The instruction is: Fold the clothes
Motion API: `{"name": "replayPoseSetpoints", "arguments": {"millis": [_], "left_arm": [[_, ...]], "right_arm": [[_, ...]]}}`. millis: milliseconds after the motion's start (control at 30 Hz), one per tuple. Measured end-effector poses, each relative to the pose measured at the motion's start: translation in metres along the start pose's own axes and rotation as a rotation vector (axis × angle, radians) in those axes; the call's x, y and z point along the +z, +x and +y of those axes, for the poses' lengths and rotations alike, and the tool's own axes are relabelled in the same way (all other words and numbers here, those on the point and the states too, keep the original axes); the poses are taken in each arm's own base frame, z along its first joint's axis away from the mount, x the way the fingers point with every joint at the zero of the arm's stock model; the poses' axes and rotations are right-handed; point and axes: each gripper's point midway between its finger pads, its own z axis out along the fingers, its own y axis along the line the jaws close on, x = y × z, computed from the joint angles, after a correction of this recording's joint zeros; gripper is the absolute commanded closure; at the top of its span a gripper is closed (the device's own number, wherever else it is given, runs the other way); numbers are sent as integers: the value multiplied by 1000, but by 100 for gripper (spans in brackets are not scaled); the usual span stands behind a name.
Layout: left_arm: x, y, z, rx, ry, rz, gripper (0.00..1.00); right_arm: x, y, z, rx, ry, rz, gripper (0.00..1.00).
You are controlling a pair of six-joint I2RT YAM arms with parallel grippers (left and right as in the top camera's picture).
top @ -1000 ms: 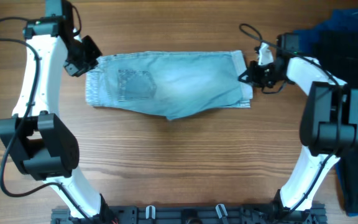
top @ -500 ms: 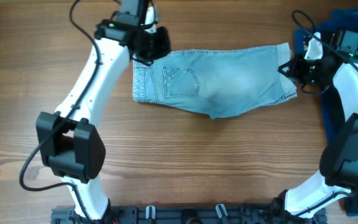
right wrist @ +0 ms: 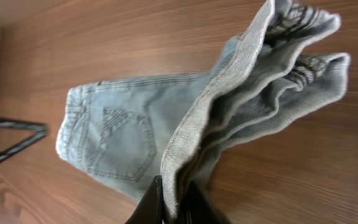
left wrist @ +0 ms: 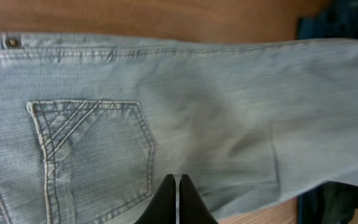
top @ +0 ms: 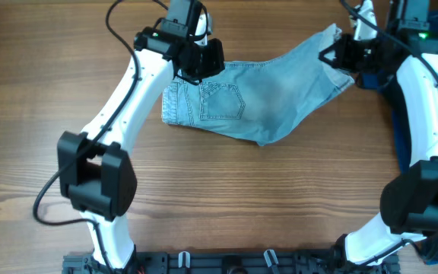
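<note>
The clothes, light blue denim shorts (top: 280,95), lie across the wooden table with the waistband to the left and a back pocket (top: 220,103) facing up. My right gripper (top: 331,55) (right wrist: 174,186) is shut on the bunched leg end. It holds the cuffed hems (right wrist: 297,37) off the table at the far right, so the leg slopes up toward it. My left gripper (top: 202,74) (left wrist: 176,179) is shut, with its tips well above the denim (left wrist: 197,106) by the far edge near the pocket. No cloth shows between its jaws.
A dark blue cloth (top: 376,78) (left wrist: 334,18) lies under the right arm, just past the shorts' right end. The arm mount rail (top: 242,262) runs along the front edge. Bare wood (top: 242,198) lies in front of the shorts.
The shorts slid to the right with both arms. Since then the right gripper has raised the leg end up and back. The left gripper has moved right along the far edge while the waistband stayed put.
</note>
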Motion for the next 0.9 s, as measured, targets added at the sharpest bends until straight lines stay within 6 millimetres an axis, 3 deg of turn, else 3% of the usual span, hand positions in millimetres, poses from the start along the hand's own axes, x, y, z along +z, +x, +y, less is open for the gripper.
{"name": "replayPoseSetpoints", "arguments": {"millis": [200,367,600,900], "left_arm": [[56,14,23,-60,-31,93,96],[101,31,8,-30,31,144,96],[117,41,-23,20,90,135,96],[146,48,-9,-19,51,145,96]], "right_arm": [[13,8,27,-43,-31,35,96],[19,15,40,-56,-44,64,96],[19,23,36,-41,-20,93,96],[19,24,35,-38,-15,97,96]]}}
